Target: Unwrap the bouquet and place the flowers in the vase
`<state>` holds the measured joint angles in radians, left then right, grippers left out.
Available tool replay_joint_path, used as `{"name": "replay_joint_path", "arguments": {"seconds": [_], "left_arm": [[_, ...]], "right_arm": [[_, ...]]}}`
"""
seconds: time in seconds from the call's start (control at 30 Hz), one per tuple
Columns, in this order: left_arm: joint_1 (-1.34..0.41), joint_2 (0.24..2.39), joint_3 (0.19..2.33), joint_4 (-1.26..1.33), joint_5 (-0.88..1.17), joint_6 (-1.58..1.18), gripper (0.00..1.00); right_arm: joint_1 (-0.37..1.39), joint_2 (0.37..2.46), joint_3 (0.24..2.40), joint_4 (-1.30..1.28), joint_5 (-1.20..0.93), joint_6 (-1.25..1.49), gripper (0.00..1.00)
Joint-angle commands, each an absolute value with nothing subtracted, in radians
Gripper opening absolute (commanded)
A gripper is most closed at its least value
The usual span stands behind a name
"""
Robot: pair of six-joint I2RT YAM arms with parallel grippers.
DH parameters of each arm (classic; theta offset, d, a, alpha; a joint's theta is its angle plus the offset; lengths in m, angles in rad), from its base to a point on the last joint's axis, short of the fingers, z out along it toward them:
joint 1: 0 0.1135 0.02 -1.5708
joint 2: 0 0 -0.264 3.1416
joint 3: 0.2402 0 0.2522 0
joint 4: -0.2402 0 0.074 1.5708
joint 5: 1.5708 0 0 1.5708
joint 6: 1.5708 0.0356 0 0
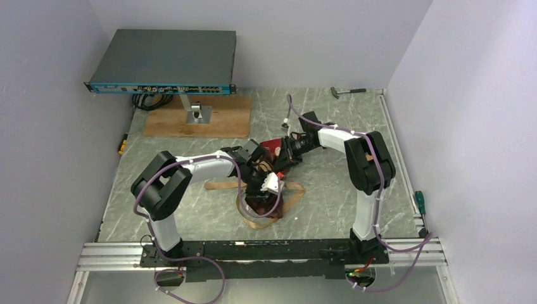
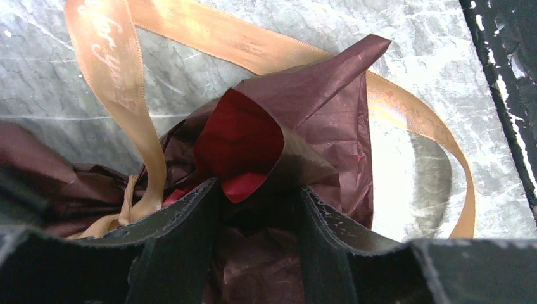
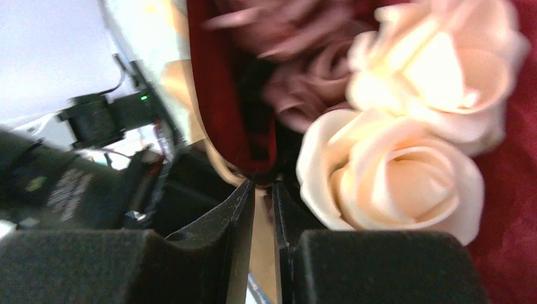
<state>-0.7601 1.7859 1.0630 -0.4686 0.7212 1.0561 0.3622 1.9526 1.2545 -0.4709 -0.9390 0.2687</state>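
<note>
The bouquet [image 1: 266, 201] lies mid-table, its dark red crinkled paper [image 2: 316, 107] loosely opened. A tan ribbon [image 2: 120, 82] loops around it and trails on the table [image 1: 253, 220]. My left gripper [image 1: 261, 187] comes from the left; in its wrist view the gripper [image 2: 256, 190] is half open around a bunched part of the paper. The right gripper [image 1: 283, 161] reaches in from the far side. Its jaws [image 3: 263, 183] are nearly together, pinching the paper's folded edge [image 3: 221, 95]. The flowers, cream roses [image 3: 392, 171] and a pink one [image 3: 304, 95], sit beside those fingers. The vase is out of view.
A grey switch box [image 1: 164, 60] stands on a post over a wooden board [image 1: 196, 119] at the back left. A hammer [image 1: 348, 92] lies at the back right, a green screwdriver [image 1: 419, 202] at the right edge, a yellow tool [image 1: 121, 145] at the left edge.
</note>
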Motion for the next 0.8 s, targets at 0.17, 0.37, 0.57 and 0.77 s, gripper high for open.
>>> {"name": "replay_joint_path", "arguments": {"seconds": [0.17, 0.37, 0.57, 0.77], "left_arm": [[-0.732, 1.625, 1.030, -0.357, 0.754, 0.884, 0.48], [-0.710, 1.500, 1.033, -0.213, 0.707, 0.656, 0.34], [-0.695, 1.566, 1.076, -0.217, 0.655, 0.646, 0.27], [-0.705, 1.663, 1.114, -0.224, 0.631, 0.667, 0.23]], "right_arm": [[0.371, 2.071, 1.265, -0.474, -0.725, 0.142, 0.16], [0.385, 2.087, 1.252, -0.477, -0.674, 0.090, 0.15], [0.388, 2.086, 1.243, -0.471, -0.663, 0.090, 0.15], [0.391, 2.082, 1.239, -0.469, -0.665, 0.096, 0.14]]}}
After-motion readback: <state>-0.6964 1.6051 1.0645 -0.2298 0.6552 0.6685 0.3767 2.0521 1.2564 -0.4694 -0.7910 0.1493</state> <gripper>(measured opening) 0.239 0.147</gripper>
